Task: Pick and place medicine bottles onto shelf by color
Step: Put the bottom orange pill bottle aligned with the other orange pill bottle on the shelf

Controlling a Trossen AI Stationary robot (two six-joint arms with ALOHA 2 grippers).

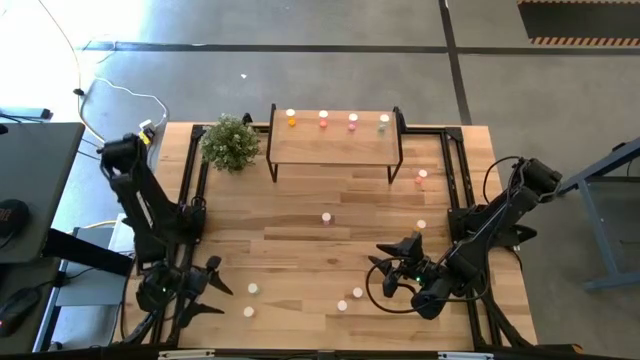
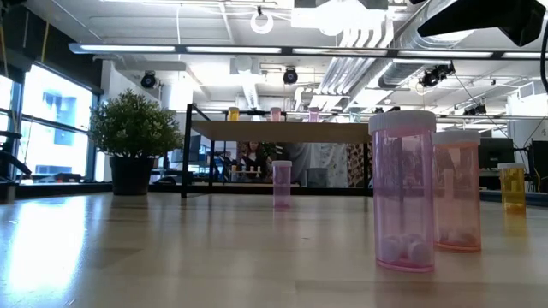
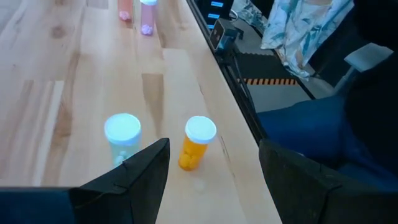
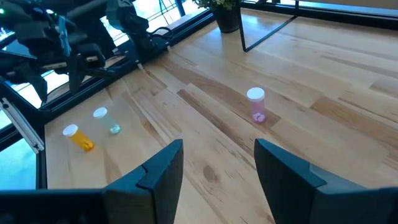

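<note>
Up top center of the overhead frame, the shelf [image 1: 335,148] has four bottles [image 1: 322,119] lined along its back edge. More sit loose on the table [image 1: 300,250]: one mid-frame, two right of the shelf, a few near the bottom edge. Lower right, the right gripper [image 1: 393,272] hangs with fingers apart, holding nothing. Lower left, the left gripper [image 1: 208,290] is spread wide, also bare, with a plant [image 1: 230,142] left of the shelf.
</note>
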